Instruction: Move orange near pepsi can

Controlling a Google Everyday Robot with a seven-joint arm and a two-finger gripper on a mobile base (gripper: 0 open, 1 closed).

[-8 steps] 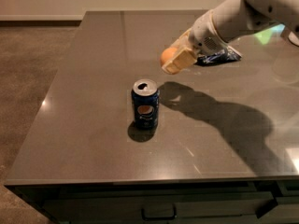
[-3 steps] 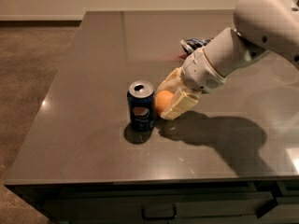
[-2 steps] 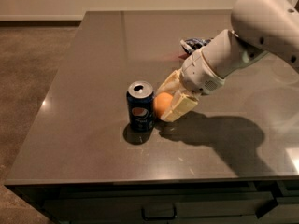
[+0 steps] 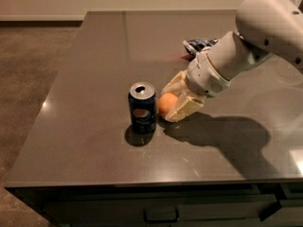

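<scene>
The pepsi can (image 4: 142,108) stands upright on the dark table (image 4: 85,126), left of centre, a dark blue can with a silver top. The orange (image 4: 166,104) is just right of the can, low at the table surface, a small gap from it. My gripper (image 4: 174,102) reaches in from the right with its cream fingers (image 4: 188,109) on either side of the orange, opening to let it go. The fingers and arm hide the orange's right side.
A blue-and-white snack bag (image 4: 198,45) lies at the back right, partly behind my arm (image 4: 246,46). The table's left edge and front edge are near the can, with drawers (image 4: 161,214) below the front edge. Carpeted floor lies to the left.
My gripper carried the orange from the back right, near the snack bag, down and left to beside the can. Over the last second it has hardly moved.
</scene>
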